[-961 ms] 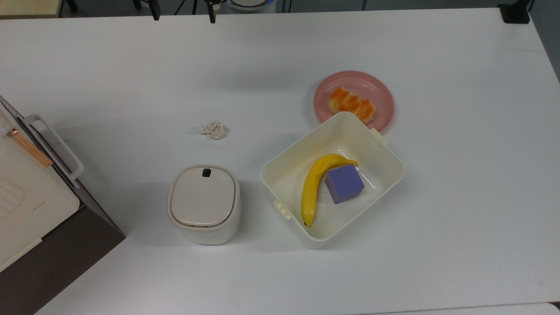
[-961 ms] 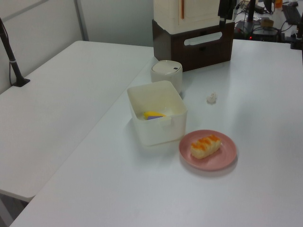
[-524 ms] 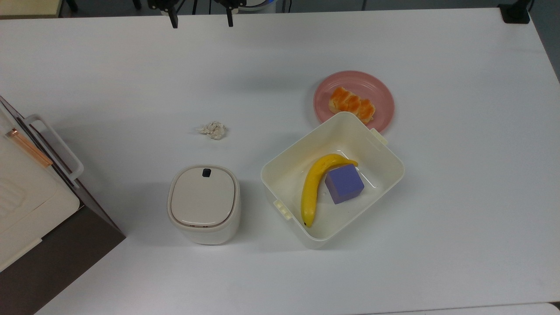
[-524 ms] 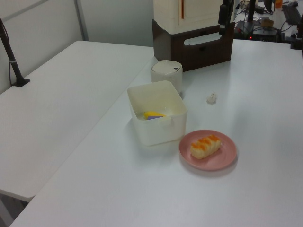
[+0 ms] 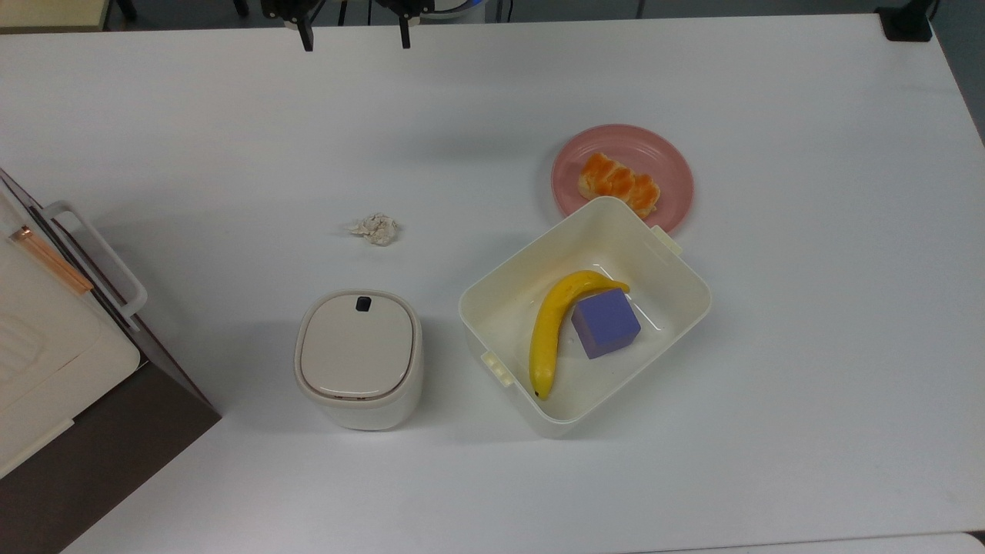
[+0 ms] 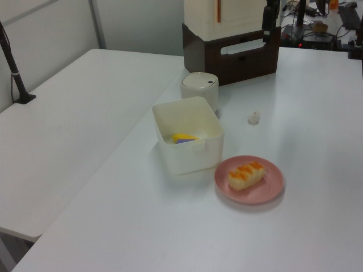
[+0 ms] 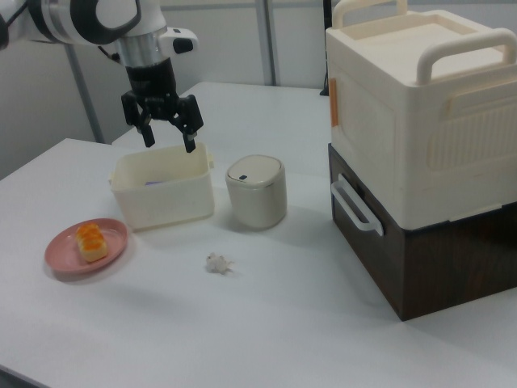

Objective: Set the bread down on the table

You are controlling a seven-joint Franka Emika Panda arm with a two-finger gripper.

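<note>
The bread is a small braided roll with an orange-brown top, lying on a round pink plate on the white table. It also shows in the left view as the bread and in the right view as the bread. My gripper hangs open and empty at the top view's upper edge, far from the plate. In the right view the gripper hovers high above the table, its black fingers spread apart.
A cream bin beside the plate holds a yellow banana and a purple cube. A lidded cream container, a crumpled paper ball and a large cream-and-brown box stand toward the top view's left.
The gripper has shifted slightly toward the top view's right and a little further into view. Bread, plate and everything else have stayed put.
</note>
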